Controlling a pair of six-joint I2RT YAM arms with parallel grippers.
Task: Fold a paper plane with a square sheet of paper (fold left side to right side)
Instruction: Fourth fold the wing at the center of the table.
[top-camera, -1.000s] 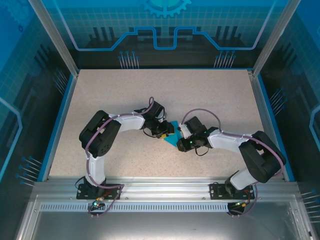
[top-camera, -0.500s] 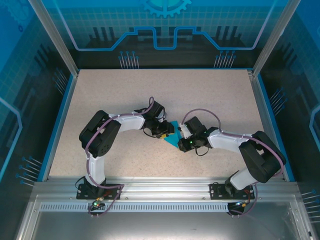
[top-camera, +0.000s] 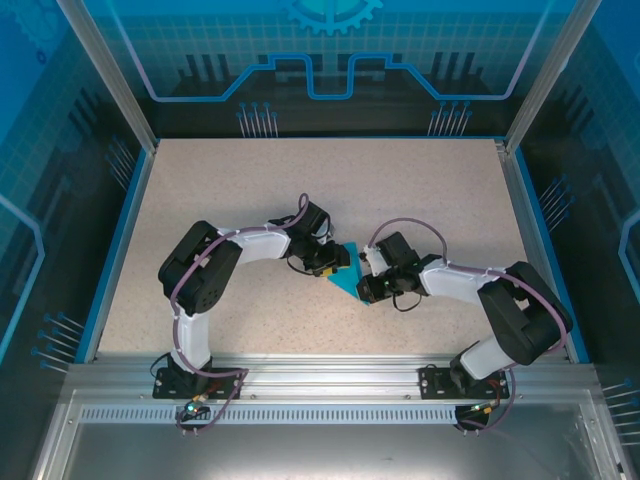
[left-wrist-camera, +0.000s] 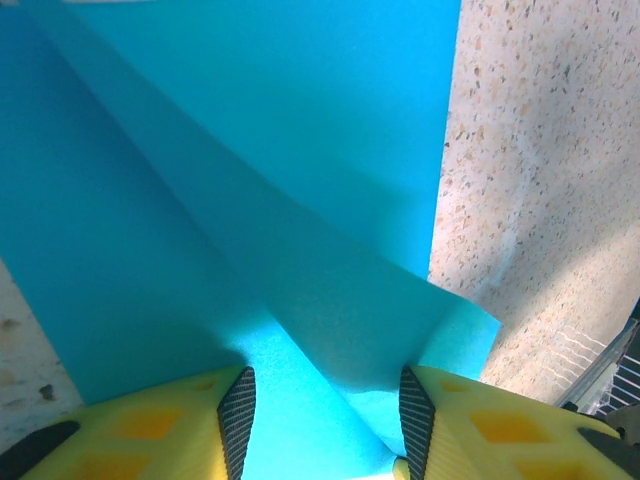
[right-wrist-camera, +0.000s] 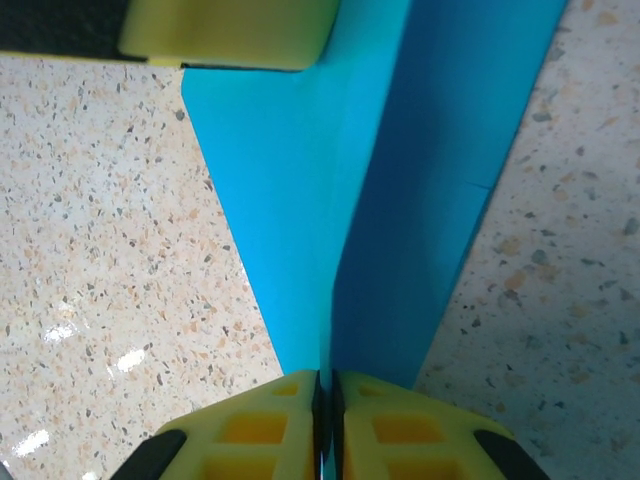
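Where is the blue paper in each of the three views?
Top external: blue paper, small, near the middle of the speckled table.
Left wrist: paper covers the upper left and centre.
Right wrist: paper runs from top to bottom centre.
Shared landmark: the speckled table beside it.

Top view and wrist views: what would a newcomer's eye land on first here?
The bright cyan paper, partly folded, lies in the middle of the speckled table. In the right wrist view the right fingers are pinched shut on a raised flap of it. In the left wrist view the left fingers stand apart with the paper between them.
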